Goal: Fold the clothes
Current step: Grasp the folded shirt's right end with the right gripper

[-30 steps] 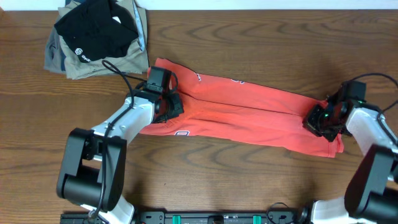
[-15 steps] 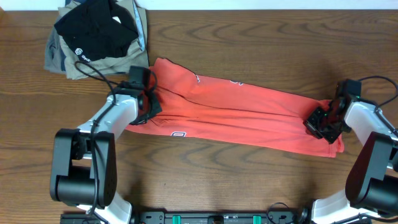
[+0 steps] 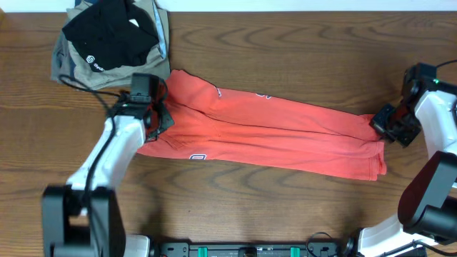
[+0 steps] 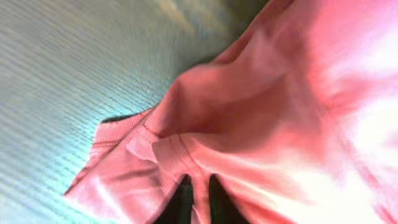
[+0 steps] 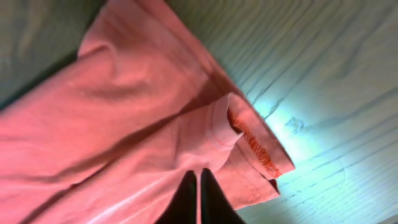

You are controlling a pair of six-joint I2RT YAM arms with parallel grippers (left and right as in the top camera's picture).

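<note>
The shirt lies as a long folded band across the middle of the table, running from upper left down to lower right. A second ago it was shorter and more rumpled. It has since been drawn out lengthwise, and its left end now sits nearer the black garment and khaki garment piled in the upper left corner.

The left gripper has moved up and left and is at the shirt's left end. In the left wrist view its fingers are slightly apart above the cloth, holding nothing.

The right gripper has moved right and slightly up to the shirt's right edge. In the right wrist view it hovers empty above the shirt, beside a turned-up hem.
</note>
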